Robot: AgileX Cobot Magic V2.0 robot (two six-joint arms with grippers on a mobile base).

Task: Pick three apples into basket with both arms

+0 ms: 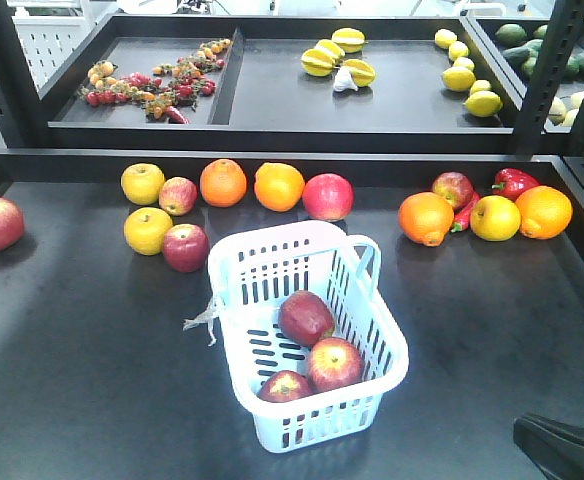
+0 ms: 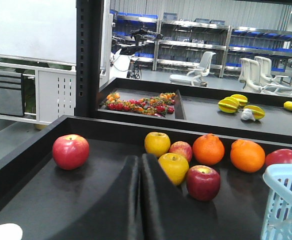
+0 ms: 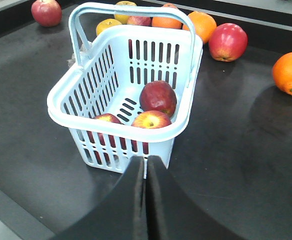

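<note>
Right dark pincer gripper [image 3: 146,200] was closed, holding nothing, to the right of the basket | left dark pincer gripper [image 2: 140,200] also closed and empty | pale blue slotted plastic basket [image 1: 382,345] stood on the black table [image 1: 72,380] | three round red apples [image 1: 306,318] lay inside it | round oranges [image 1: 279,187] lay behind.

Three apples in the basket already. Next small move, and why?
Probably just hold both arms back, no new grasp. The basket holds three apples, and both grippers, left and right, look shut and empty.
</note>
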